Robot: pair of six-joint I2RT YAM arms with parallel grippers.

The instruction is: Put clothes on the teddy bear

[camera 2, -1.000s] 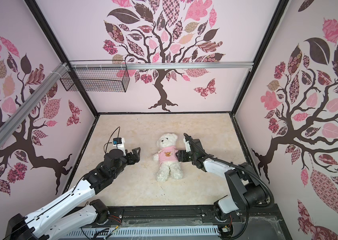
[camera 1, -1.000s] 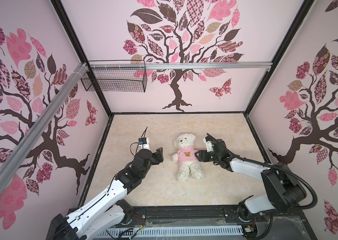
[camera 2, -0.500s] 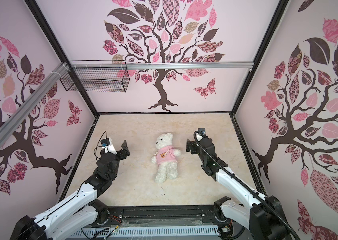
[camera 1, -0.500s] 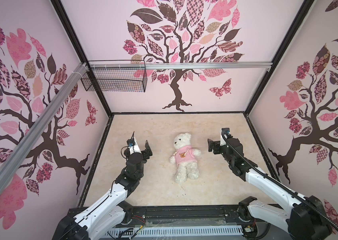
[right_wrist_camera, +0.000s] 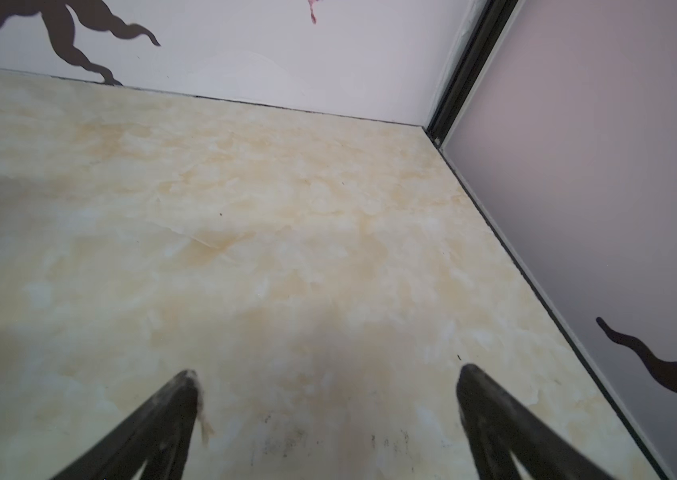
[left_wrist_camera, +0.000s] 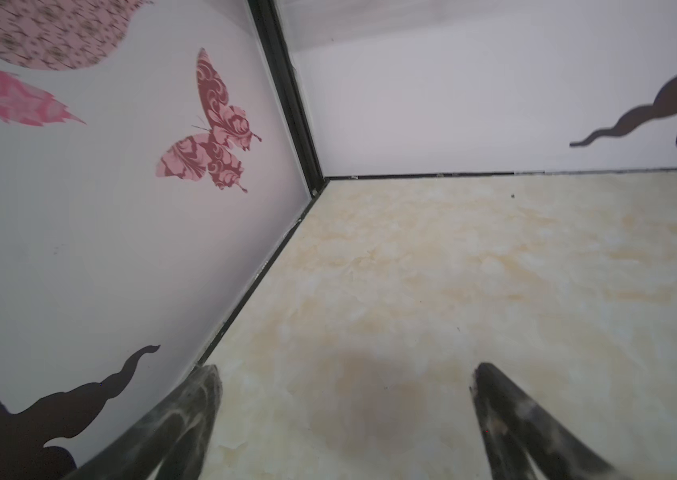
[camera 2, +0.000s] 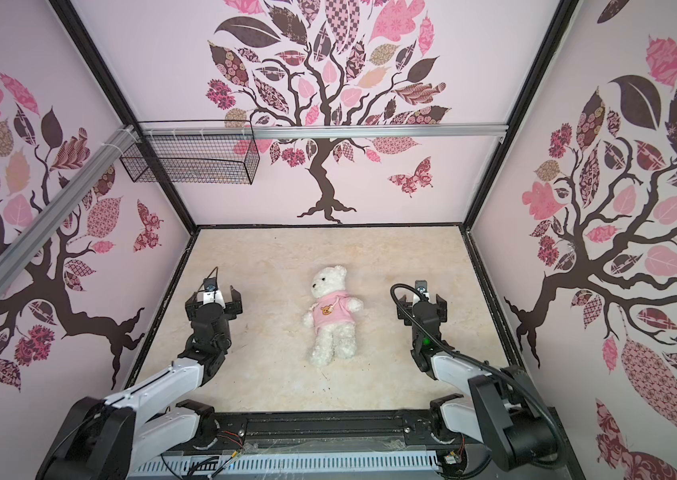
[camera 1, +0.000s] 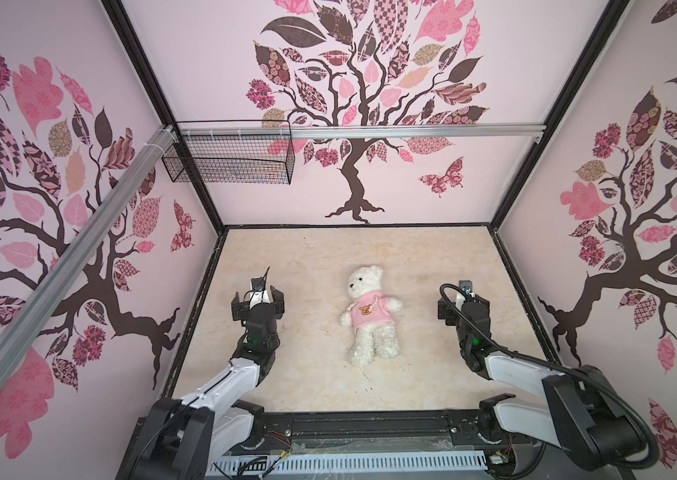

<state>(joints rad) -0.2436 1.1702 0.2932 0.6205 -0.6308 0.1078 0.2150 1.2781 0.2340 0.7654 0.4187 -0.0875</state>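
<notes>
You have the teddy bear (camera 1: pixel 371 334) lying on its back on the desk (camera 1: pixel 328 253), and in both top views it sits between your two grippers. Its head points toward the back wall (camera 1: pixel 411 187) and tips a little to your left. Its feet point toward the near edge of the desk. The bear wears the pink shirt (camera 1: pixel 374 318), which covers its torso, with the orange bear-face patch (camera 1: pixel 365 310) on the chest. Both white arms stick out of the sleeves, and both legs lie uncovered below the hem.

Your left gripper (camera 1: pixel 257 296) is to the left of the bear, well apart from it and roughly level with the bear's chest. Its jaws are spread wide and hold nothing. In the left wrist view the two dark left fingers (left_wrist_camera: pixel 187 415) stand far apart, with only marbled desk and a soft shadow between them.

Your right gripper (camera 1: pixel 464 306) is to the right of the bear, also well apart from it and about level with its chest. Its jaws are spread wide too, and nothing is pinched. In the right wrist view the right fingers (right_wrist_camera: pixel 162 419) frame plain desk surface running to a corner of the walls.

Neither gripper touches the bear or the shirt. The wire basket (camera 1: pixel 228 160) hangs on the back wall, high above the bear and off to its left.
</notes>
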